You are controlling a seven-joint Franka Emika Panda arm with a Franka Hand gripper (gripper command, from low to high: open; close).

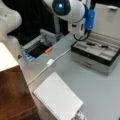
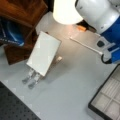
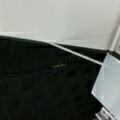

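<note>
Front view, arm: my white arm (image 1: 68, 10) with blue trim fills the top; my gripper does not show here
Front view, table: grey table (image 1: 100, 90) carries an open metal case (image 1: 96, 53) at right, a white notebook (image 1: 57, 98) at bottom, a white cable (image 1: 48, 63) between them, an orange bit (image 1: 48, 50) near a dark tray (image 1: 37, 48)
Front view, again: notebook (image 2: 43, 53) lies left of centre, wooden box (image 2: 22, 15) at top left, case (image 2: 107, 97) at bottom right, arm (image 2: 100, 15) above
Wrist view: only a dark surface (image 3: 37, 82), a large pale panel across the top and a pale panel (image 3: 107, 87) at right; my gripper is out of sight, so I cannot tell its state
</note>
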